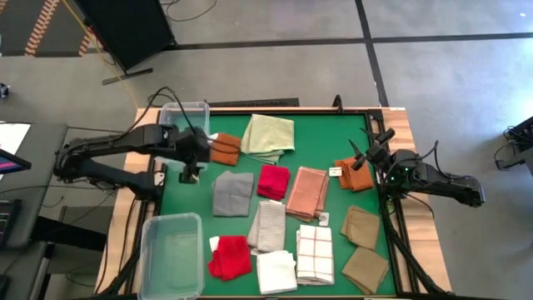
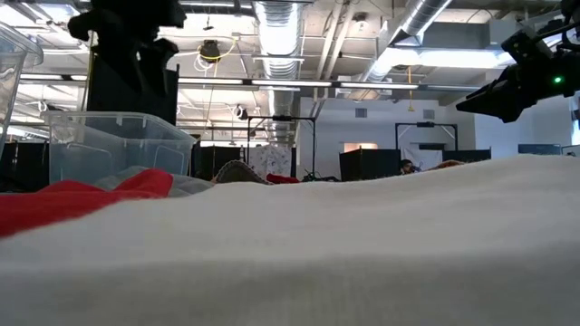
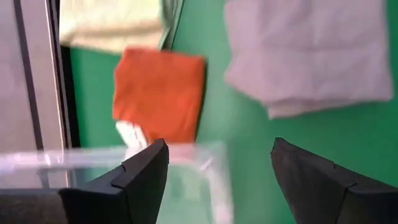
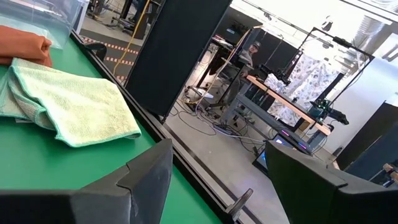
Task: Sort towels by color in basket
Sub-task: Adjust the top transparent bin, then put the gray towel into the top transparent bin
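Observation:
Folded towels lie spread over the green mat (image 1: 329,150). There are rust-orange ones (image 1: 225,148) (image 1: 354,175), a pale green one (image 1: 268,136), grey ones (image 1: 232,192) (image 1: 266,225) and red ones (image 1: 273,181) (image 1: 229,257). There are also salmon pink (image 1: 306,192), white (image 1: 276,271), white-checked (image 1: 315,254) and tan (image 1: 360,225) (image 1: 365,268) towels. My left gripper (image 1: 191,171) (image 3: 217,168) hangs open above the mat, beside the far-left bin (image 1: 185,125), near the rust-orange towel (image 3: 158,93) and grey towel (image 3: 311,56). My right gripper (image 1: 366,150) (image 4: 214,180) is open above the right rust-orange towel.
A second clear bin (image 1: 171,254) stands at the table's near-left corner. The far-left bin's rim (image 3: 124,155) shows just under my left fingers. In the low view a white towel (image 2: 362,254) fills the foreground. Beyond the table's far edge are a dark floor and room furniture (image 4: 292,99).

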`<state>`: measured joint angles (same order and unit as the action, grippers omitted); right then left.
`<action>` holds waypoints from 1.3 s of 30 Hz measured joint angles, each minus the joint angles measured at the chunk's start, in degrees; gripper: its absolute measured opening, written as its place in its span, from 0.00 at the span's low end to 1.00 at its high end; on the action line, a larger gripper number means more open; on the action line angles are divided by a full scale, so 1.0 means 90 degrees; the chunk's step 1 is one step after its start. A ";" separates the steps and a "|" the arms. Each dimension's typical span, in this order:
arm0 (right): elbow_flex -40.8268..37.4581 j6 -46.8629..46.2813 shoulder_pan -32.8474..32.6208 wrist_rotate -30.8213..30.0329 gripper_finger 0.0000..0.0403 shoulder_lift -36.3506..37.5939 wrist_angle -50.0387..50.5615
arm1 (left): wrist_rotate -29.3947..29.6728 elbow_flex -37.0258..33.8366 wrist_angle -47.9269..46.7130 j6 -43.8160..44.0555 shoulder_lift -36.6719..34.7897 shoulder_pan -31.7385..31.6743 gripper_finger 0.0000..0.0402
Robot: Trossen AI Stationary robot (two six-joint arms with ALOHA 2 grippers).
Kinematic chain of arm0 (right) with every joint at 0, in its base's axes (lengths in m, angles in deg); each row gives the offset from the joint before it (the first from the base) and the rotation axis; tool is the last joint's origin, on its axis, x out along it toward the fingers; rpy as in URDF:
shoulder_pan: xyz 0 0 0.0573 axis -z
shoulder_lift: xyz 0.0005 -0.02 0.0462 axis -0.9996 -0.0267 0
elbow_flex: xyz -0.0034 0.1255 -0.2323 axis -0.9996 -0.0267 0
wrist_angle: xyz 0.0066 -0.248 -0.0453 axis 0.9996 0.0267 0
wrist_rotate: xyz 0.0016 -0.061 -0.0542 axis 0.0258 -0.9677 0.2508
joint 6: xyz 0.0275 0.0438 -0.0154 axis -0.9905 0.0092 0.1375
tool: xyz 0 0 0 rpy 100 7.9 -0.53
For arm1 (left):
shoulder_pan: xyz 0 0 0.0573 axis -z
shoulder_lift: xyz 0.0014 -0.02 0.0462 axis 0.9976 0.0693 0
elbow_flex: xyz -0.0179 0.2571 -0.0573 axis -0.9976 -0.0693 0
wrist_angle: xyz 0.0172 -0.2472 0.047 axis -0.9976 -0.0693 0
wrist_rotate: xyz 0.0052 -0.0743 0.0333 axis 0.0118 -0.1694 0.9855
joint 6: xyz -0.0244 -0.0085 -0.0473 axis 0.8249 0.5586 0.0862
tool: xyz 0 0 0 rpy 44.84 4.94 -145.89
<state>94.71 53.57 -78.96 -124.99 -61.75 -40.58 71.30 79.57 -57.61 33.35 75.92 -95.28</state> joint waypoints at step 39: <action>0.0000 0.0000 -0.0001 0.0000 0.71 0.0000 0.0136 | -0.0468 0.0010 0.1727 0.0521 0.4679 0.1596 0.85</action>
<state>94.71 53.57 -78.97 -124.99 -61.75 -39.35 67.09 79.65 -42.07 38.04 118.03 -80.92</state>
